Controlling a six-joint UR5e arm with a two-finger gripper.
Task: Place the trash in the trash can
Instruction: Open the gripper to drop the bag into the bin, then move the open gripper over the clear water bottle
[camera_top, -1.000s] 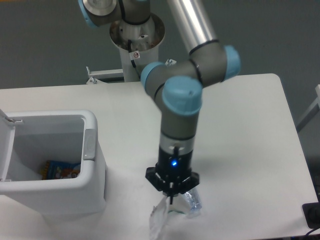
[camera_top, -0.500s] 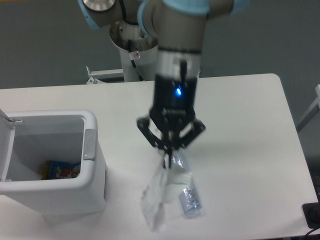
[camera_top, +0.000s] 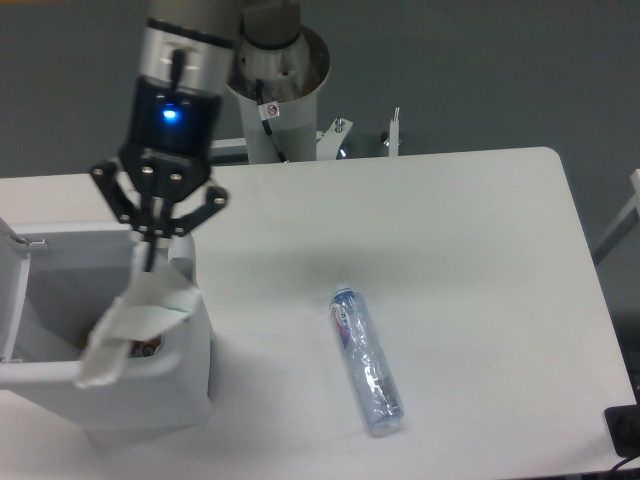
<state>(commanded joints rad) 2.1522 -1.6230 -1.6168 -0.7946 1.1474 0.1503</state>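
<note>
Gripper (camera_top: 152, 250) is pinching the wrapper (camera_top: 135, 325) by its top, dangling it over the trash can (camera_top: 185, 385); bottle (camera_top: 366, 362) lies off to the can's right.

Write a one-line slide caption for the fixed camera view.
Gripper holds the wrapper over the open trash can; the bottle lies on the table.

We identify the setting as a robotics lab or test cell. The indicators are a plain white table (camera_top: 480, 230), a bare grey backdrop behind it, and an industrial robot arm (camera_top: 180, 60) rising from a metal pedestal base (camera_top: 280, 100) bolted at the table's rear edge. Furnishings are otherwise unadorned.
</note>
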